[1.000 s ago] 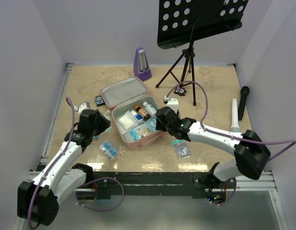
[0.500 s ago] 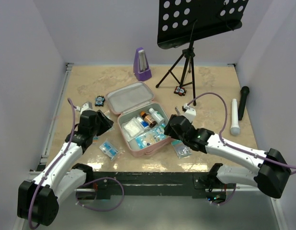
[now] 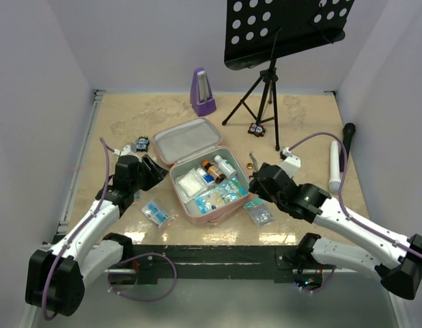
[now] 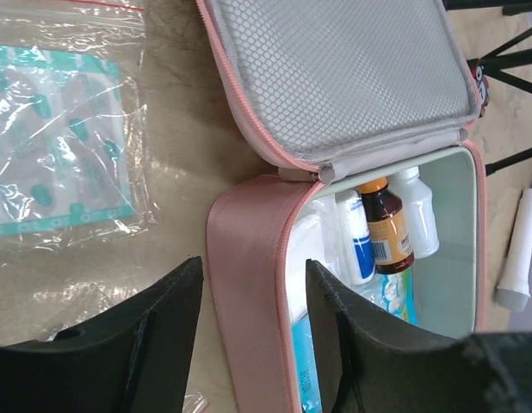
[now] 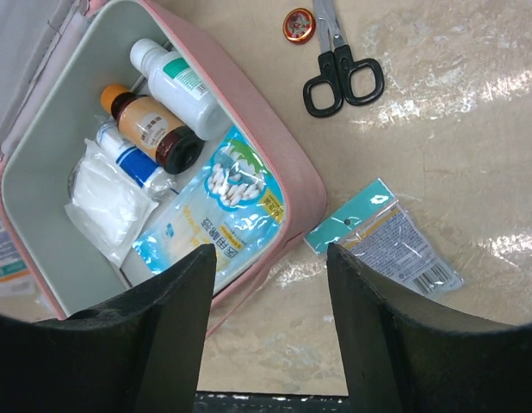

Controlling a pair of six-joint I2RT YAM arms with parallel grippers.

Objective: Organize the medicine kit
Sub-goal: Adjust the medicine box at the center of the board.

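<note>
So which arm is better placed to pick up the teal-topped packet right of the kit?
Right. The right gripper is open and hangs close to the packet. The left gripper is at the far left wall of the kit, so the kit lies in between.

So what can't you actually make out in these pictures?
Print on the bottles in the medicine kit: too small, every view.
Kit's near end, left wrist view: behind the left jaws, cut off by the bottom edge.
Small dark items by the music stand, top view: too small to identify.
Kit's lid, right wrist view: cut off at the top-left corner.
</note>
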